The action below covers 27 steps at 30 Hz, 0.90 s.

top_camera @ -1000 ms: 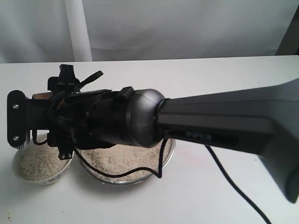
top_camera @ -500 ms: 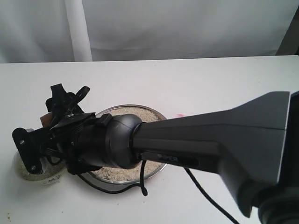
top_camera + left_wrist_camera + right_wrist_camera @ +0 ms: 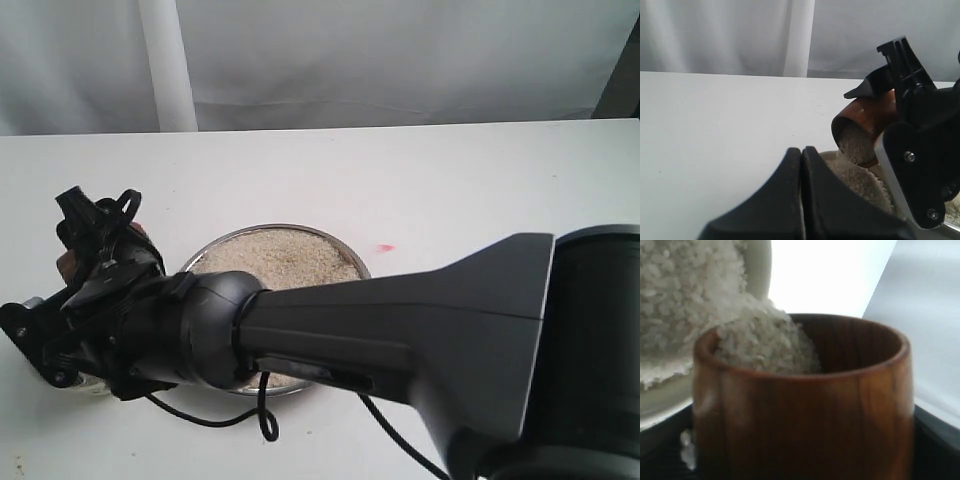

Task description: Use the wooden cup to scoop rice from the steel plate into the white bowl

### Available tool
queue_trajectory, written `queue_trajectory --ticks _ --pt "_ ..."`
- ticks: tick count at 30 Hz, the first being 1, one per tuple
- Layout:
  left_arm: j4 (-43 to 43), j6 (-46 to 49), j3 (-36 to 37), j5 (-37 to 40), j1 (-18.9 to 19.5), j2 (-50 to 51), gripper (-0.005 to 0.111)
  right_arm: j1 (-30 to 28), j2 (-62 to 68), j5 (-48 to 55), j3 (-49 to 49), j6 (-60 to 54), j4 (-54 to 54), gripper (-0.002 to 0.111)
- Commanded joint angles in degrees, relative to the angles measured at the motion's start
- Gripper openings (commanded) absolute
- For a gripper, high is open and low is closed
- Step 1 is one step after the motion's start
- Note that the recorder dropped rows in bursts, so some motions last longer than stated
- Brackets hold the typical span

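My right gripper (image 3: 85,245) reaches across to the left and is shut on the wooden cup (image 3: 70,262). The left wrist view shows the cup (image 3: 865,122) tipped mouth-down over the white bowl (image 3: 826,154), with rice (image 3: 856,145) sliding out onto the heap in the bowl. In the right wrist view, rice (image 3: 765,342) spills from the cup (image 3: 805,410) toward the bowl's rim (image 3: 757,275). The steel plate (image 3: 362,266) holds a bed of rice (image 3: 275,255). My left gripper (image 3: 801,152) is shut and empty, just short of the bowl.
The right arm (image 3: 400,340) lies low over the front of the plate and hides nearly all of the bowl in the exterior view. A white post (image 3: 170,65) and a curtain stand behind the white table (image 3: 450,180). A small pink mark (image 3: 385,247) sits right of the plate.
The right arm has come a little lower over the bowl. Its wrist has rolled and tipped the cup. More of the plate's rice now shows.
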Motion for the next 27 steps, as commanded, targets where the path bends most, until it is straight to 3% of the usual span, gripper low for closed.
queue_trajectory --ticks 1,27 --pt "-0.28 -0.29 -0.16 -0.32 -0.24 -0.17 0.0 0.49 0.26 3.04 -0.46 -1.47 -2.84 0.0" --pt "-0.28 -0.29 -0.16 -0.32 -0.24 -0.17 0.0 2.26 0.26 7.11 -0.46 -5.68 -8.34 0.0"
